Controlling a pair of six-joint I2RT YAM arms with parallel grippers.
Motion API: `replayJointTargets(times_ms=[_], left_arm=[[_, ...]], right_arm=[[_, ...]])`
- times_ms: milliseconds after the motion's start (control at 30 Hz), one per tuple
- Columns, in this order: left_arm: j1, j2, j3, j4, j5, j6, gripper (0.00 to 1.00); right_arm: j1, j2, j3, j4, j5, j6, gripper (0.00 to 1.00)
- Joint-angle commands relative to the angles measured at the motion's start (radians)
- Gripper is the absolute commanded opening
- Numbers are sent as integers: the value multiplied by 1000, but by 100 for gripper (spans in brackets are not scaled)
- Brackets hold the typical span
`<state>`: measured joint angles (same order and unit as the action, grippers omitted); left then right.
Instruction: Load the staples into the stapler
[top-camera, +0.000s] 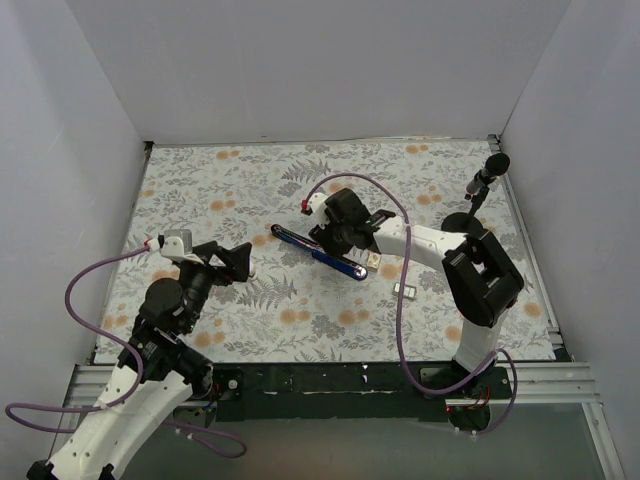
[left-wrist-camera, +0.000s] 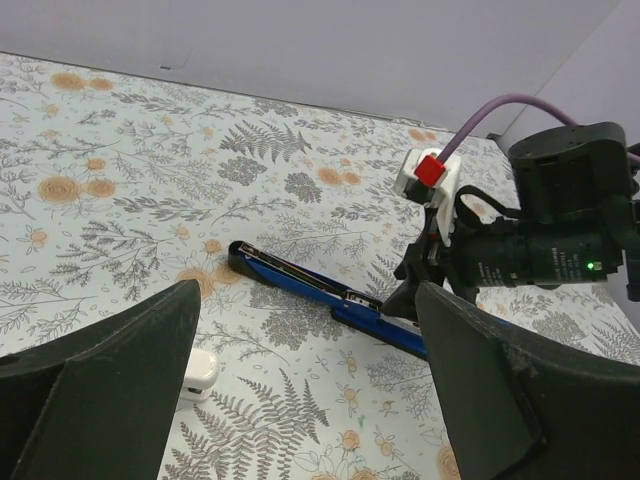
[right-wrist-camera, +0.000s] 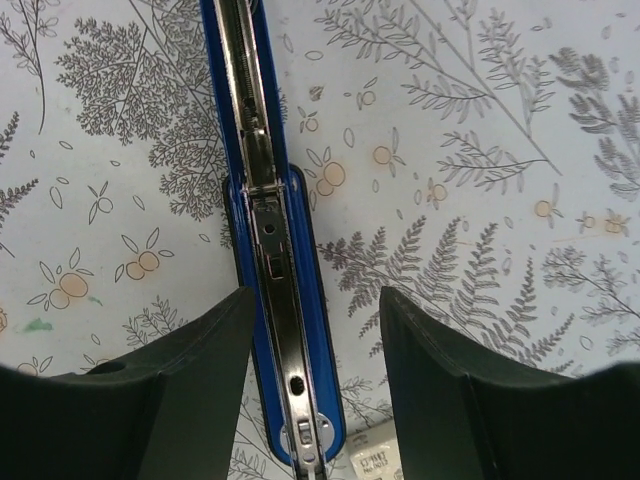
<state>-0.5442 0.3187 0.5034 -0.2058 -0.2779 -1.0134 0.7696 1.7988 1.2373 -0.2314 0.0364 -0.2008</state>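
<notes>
from above, the stapler (top-camera: 292, 238) lies opened out flat on the flowery table (top-camera: 300, 330), slanting from mid-table down toward the right arm. the right gripper (top-camera: 330, 240) hangs over its middle. a tiny pale grey block, the staples (top-camera: 407, 291) as far as i can tell, sits alone on the cloth, apart from the stapler and near the right arm. the left gripper (top-camera: 240, 262) is off to the left, well apart from the stapler, spread wide with nothing in it. a black microphone stand (top-camera: 487, 175) stands in the far right corner.

from the left wrist, its two dark fingers (left-wrist-camera: 100, 380) stand wide apart. across the table between them is the stapler (left-wrist-camera: 300, 282), with the right gripper over its right part. a small white rounded piece (left-wrist-camera: 200, 370) lies by the left finger; i can't tell what it is.

from the right wrist, the fingers (right-wrist-camera: 200, 380) are spread, one on either side of the stapler (right-wrist-camera: 268, 240), clamping nothing. the stapler's silvery rail faces up. a pale printed tag (right-wrist-camera: 375, 462) lies just beside its near end.
</notes>
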Motion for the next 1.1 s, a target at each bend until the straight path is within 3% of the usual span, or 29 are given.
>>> replayJointTargets(times_ms=[0, 233, 567, 1067], left_arm=[[9, 17, 0, 8, 14, 10, 90], [10, 28, 1, 9, 19, 12, 90], [13, 31, 1, 9, 26, 13, 90], [18, 26, 3, 9, 32, 12, 90]], right_arm=[[5, 59, 24, 36, -62, -11, 61], [2, 122, 47, 55, -62, -11, 54], [16, 74, -5, 47, -125, 12, 24], [236, -121, -261, 110, -89, 167, 22]])
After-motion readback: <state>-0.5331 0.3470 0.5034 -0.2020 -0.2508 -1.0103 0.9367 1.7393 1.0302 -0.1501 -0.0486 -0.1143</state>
